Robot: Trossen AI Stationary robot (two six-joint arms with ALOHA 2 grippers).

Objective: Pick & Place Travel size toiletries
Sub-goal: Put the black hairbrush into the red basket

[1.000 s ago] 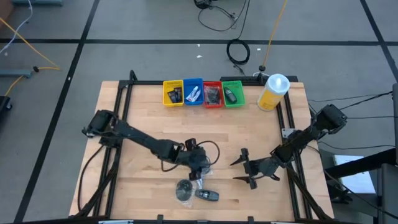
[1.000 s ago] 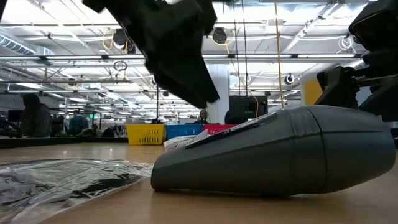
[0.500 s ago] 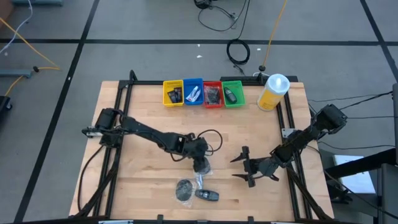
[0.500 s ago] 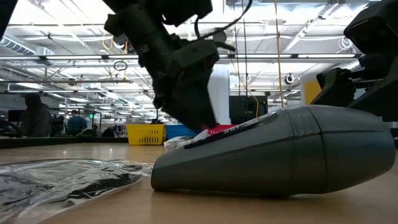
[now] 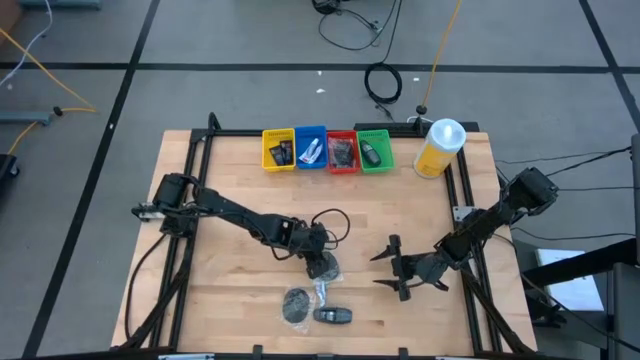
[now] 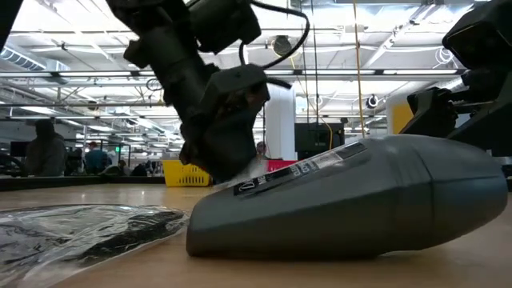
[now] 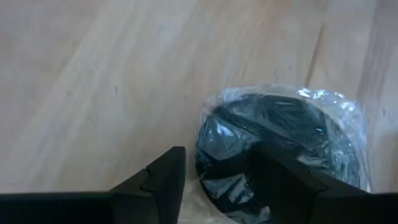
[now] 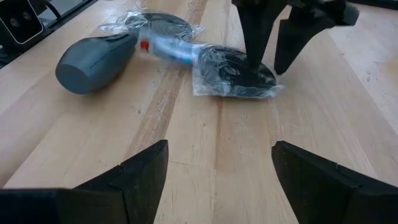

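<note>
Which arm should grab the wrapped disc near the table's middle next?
Left. The left gripper is already down over the wrapped disc, fingers straddling its edge. The right gripper waits open off to the side, clear of it.

The desk [image 5: 240, 180] is pale wood in butted planks, smooth with a low sheen. On it, toward six o'clock, a dark disc [image 8: 235, 71] sits sealed in clear, crinkled, glossy film that catches the light; a second wrapped disc [image 8: 157, 25] looks alike. The grey oblong bottle [image 8: 93, 55] looks like matt, smooth plastic with a printed label. The left hand [image 7: 214, 171] has matt black plastic-looking fingers [image 7: 163, 174].
</note>
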